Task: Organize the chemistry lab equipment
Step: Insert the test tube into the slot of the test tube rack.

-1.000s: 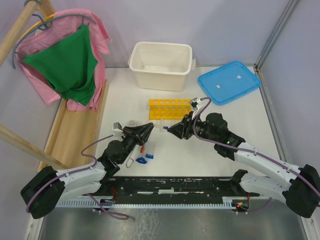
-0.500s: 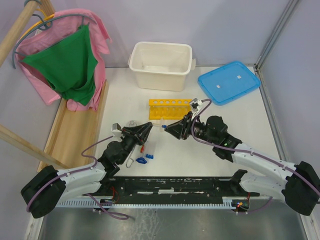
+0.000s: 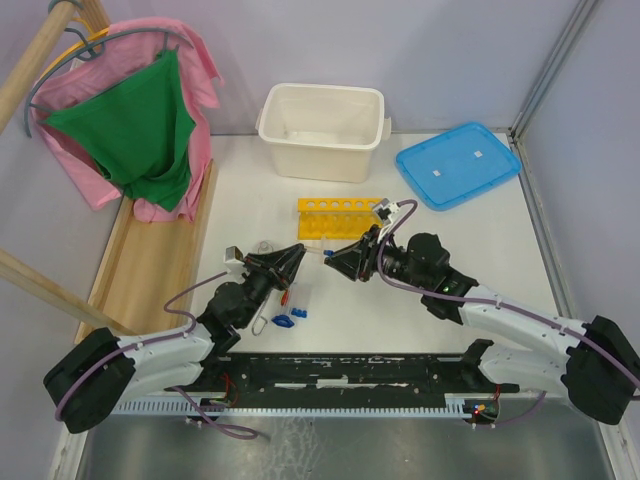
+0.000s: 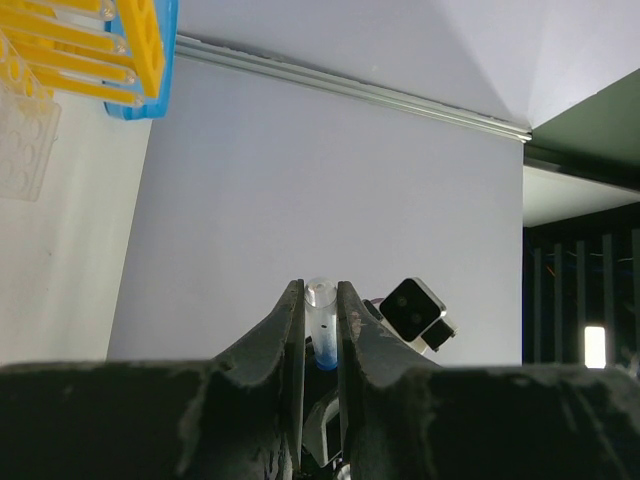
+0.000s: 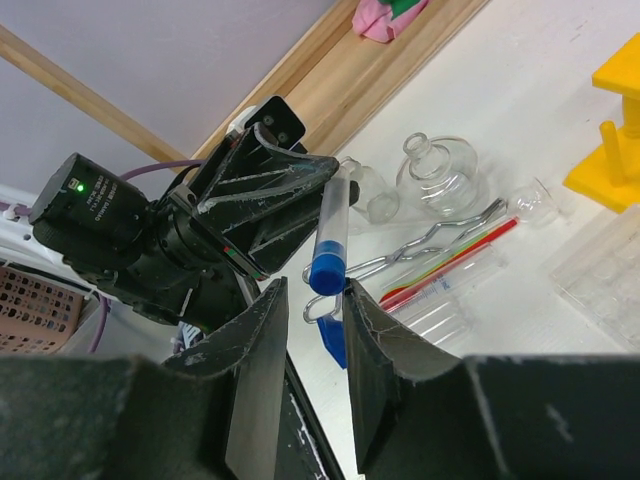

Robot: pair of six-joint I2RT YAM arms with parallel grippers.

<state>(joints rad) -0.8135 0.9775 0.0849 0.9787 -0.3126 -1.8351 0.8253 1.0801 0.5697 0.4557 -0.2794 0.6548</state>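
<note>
Two grippers meet over the middle of the table [image 3: 250, 190]: my left gripper [image 4: 320, 300] clamps the clear blue-capped plastic tube [image 5: 332, 225], and my right gripper [image 5: 315, 300] has slid closer, jaws narrowing but apart around its cap [image 5: 325, 272]; handover looks imminent.

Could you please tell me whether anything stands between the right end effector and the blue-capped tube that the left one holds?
Nothing visible does. The tube juts from the left end effector, and its blue cap sits right at the open mouth of the right end effector.
</note>
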